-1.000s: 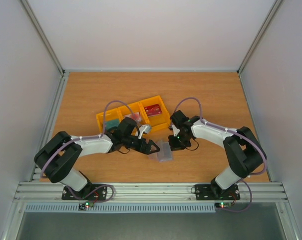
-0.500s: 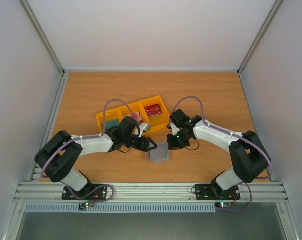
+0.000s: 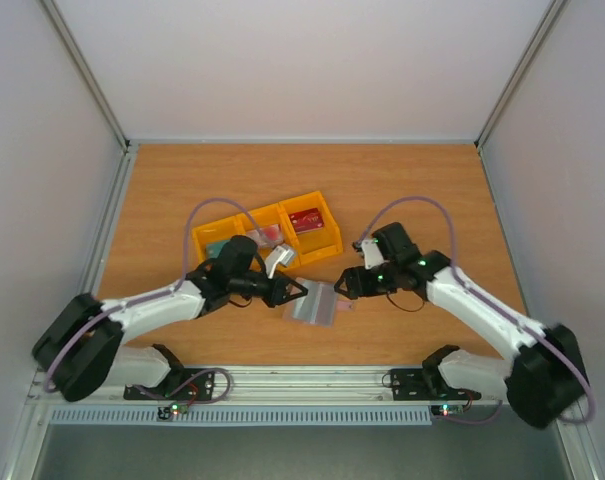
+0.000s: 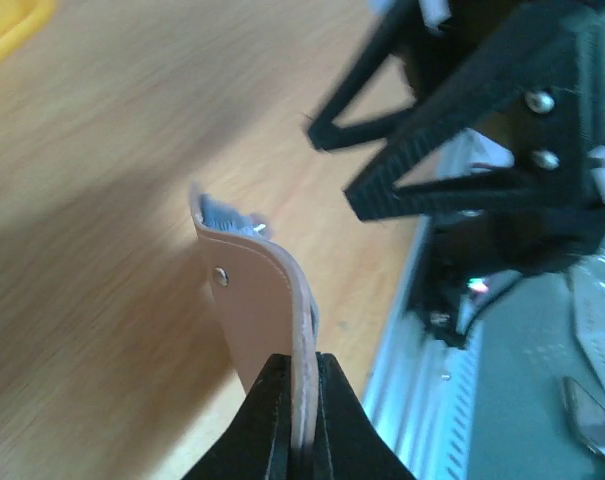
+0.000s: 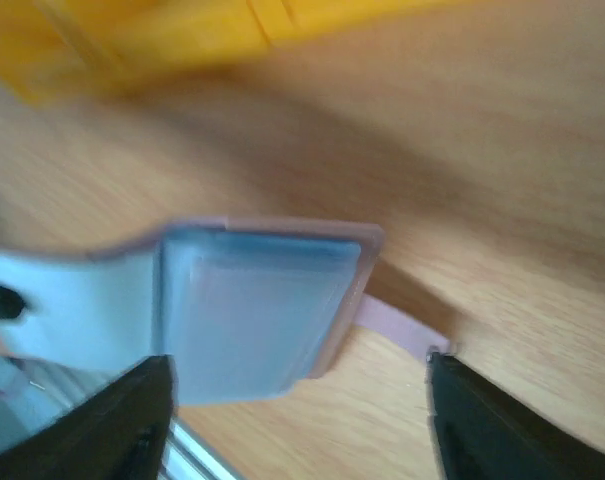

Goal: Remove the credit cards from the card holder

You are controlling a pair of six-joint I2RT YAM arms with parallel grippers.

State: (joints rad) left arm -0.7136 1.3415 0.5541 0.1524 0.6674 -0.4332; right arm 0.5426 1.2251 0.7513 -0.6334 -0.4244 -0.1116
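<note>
The card holder point(image 3: 315, 305) lies open, pale blue-grey inside up, between the two grippers. My left gripper point(image 3: 295, 291) is shut on its left edge; in the left wrist view the taupe panel point(image 4: 254, 305) stands on edge, pinched between my black fingertips point(image 4: 272, 420). My right gripper point(image 3: 349, 284) is open just right of the holder, holding nothing. In the right wrist view a blue pocket panel point(image 5: 252, 310) and the snap strap point(image 5: 394, 326) lie between the spread fingers point(image 5: 482, 425). The dark red card point(image 3: 307, 218), the whitish-pink card point(image 3: 270, 233) and the teal card point(image 3: 215, 245) lie in the yellow tray.
The yellow three-compartment tray point(image 3: 327, 246) stands just behind the grippers, its left part crossed by the left arm's cable. The metal rail point(image 3: 302, 380) runs along the table's near edge, close below the holder. Grey walls close in the table on three sides.
My left gripper has shut on the holder's left edge and lifted it. My right gripper has opened, let go and risen. Both arms now reach higher over the table.
</note>
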